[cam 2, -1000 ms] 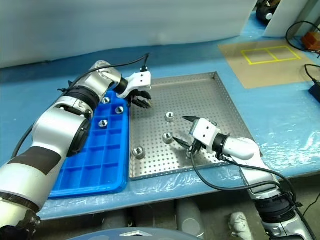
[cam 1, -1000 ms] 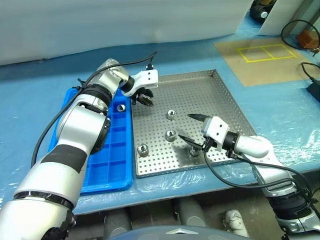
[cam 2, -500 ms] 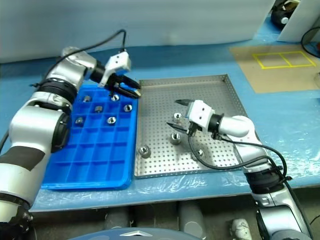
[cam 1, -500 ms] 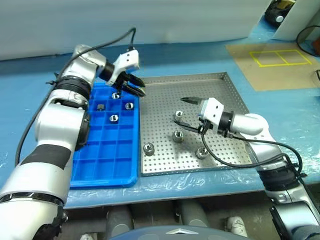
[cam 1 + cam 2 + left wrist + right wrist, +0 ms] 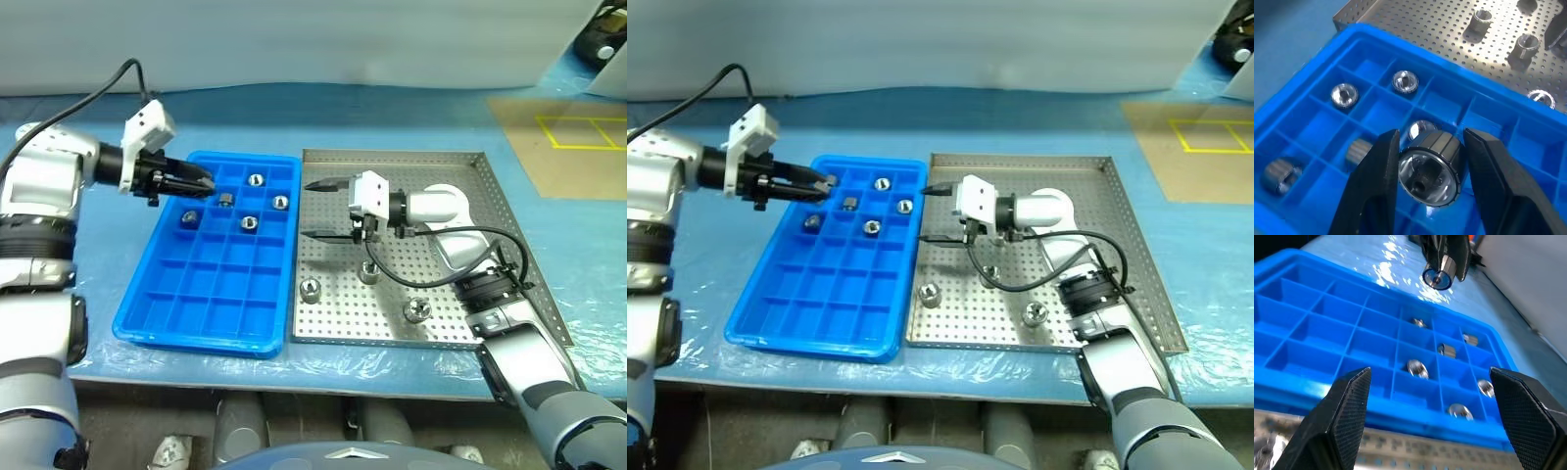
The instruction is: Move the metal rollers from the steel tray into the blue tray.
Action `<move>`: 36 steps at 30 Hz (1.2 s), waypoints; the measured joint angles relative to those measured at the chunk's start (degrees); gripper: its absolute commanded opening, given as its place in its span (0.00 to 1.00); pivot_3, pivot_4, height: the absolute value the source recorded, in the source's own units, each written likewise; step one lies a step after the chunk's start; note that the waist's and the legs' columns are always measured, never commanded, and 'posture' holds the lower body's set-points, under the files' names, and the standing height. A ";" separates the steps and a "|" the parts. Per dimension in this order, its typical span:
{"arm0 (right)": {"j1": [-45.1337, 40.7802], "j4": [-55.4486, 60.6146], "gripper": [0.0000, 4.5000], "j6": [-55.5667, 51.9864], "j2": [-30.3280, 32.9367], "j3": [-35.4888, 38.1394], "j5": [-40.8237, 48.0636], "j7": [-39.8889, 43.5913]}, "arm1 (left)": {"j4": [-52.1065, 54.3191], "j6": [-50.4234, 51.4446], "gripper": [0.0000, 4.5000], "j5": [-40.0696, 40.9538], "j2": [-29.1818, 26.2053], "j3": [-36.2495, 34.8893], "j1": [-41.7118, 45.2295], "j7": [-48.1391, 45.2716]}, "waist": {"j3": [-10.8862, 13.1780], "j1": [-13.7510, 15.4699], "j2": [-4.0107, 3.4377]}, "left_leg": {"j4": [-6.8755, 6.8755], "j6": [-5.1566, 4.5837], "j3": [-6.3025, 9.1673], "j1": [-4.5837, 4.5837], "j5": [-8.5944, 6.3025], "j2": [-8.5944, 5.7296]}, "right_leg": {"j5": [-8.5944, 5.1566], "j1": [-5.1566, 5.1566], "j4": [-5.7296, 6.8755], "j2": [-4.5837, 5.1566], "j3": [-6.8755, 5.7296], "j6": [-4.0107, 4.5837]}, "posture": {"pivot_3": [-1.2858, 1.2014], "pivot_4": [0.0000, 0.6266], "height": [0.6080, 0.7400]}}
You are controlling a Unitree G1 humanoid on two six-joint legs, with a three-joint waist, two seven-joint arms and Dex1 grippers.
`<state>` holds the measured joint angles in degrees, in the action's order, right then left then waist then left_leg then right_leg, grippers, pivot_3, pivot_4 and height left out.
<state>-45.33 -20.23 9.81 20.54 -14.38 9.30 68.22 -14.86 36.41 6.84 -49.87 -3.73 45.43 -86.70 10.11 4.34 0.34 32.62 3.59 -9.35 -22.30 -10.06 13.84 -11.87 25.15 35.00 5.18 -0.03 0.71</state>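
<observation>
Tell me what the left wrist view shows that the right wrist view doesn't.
Left wrist view alone: the held roller close up between the left gripper's fingers. Right wrist view alone: the right gripper's open fingers. Both: the perforated steel tray, the blue tray with rollers in its compartments, and the held roller.
</observation>
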 measured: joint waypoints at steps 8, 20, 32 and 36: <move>-3.33 -6.29 0.88 3.43 -5.07 -0.57 0.38 5.07 | 16.55 9.18 0.38 7.61 -2.55 -6.37 -17.92 8.86 | 0.00 2.63 0.00 | 0.09 0.30 0.56 -0.18 -0.02 0.01 | -0.07 0.00 0.26 0.00 -0.38 0.11 | 0.63 0.24 1.00; -3.85 -8.31 0.88 4.85 -5.66 -0.56 -0.19 6.62 | 18.37 10.54 0.38 12.72 -2.76 -7.12 -24.57 18.05 | 0.00 3.35 0.00 | 0.11 0.85 0.90 -0.15 0.33 0.09 | -0.17 0.01 0.66 -0.07 -0.55 0.25 | 0.61 0.24 1.00; -1.35 -5.97 0.88 4.24 -4.38 -0.48 -0.29 5.12 | 18.84 10.06 0.38 14.68 -5.22 -7.00 -30.04 19.57 | 0.00 2.93 0.01 | 0.09 1.00 0.90 -0.13 0.42 0.13 | -0.18 0.02 0.66 -0.13 -0.53 0.26 | 0.61 0.24 1.00; -1.35 -5.97 0.88 4.26 -4.35 -0.48 -0.38 4.83 | 18.05 8.57 0.66 14.67 -5.08 -6.96 -29.84 20.96 | 0.00 2.92 0.01 | 0.09 1.02 0.91 -0.12 0.43 0.14 | -0.18 0.02 0.67 -0.14 -0.53 0.26 | 0.61 0.24 1.00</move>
<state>-46.68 -26.21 14.07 16.19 -14.86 8.92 73.05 3.18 44.97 21.51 -54.95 -10.70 15.59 -65.75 10.10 7.26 0.35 32.71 4.61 -8.45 -22.42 -9.63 13.98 -12.06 25.18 35.67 5.04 -0.56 0.97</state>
